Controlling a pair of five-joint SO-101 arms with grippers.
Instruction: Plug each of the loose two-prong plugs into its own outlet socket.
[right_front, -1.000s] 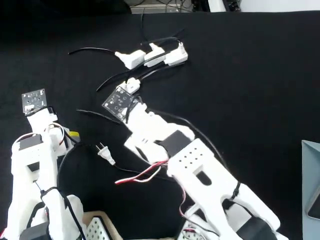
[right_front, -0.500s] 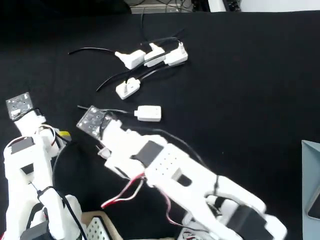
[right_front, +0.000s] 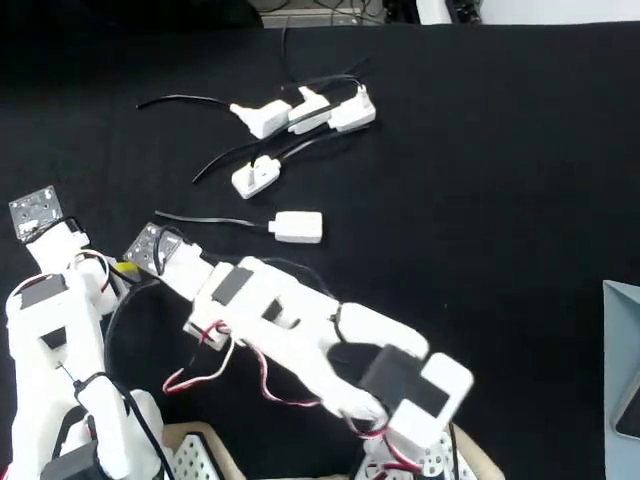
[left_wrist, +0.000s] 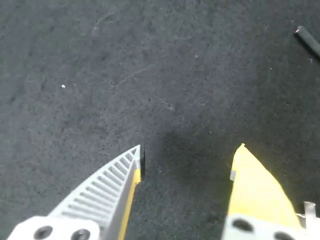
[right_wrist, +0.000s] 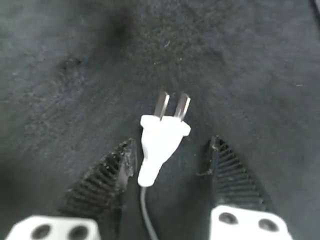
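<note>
Black-cloth table (right_front: 500, 200) has three white sockets (right_front: 310, 108) bunched at the back, a lone socket (right_front: 255, 177) just nearer, a corded socket (right_front: 298, 227) nearer still, plus a loose two-prong plug (right_wrist: 160, 137) lying flat.

You can count five white cord-end blocks on the counter (right_front: 500, 150): a cluster of three (right_front: 310, 107), a fourth block (right_front: 255, 177) and a fifth block (right_front: 298, 227). You have one loose two-prong plug (right_wrist: 160, 137) with two metal prongs. You also have two arms, the left arm (right_front: 50, 330) and the right arm (right_front: 300, 330)
</note>
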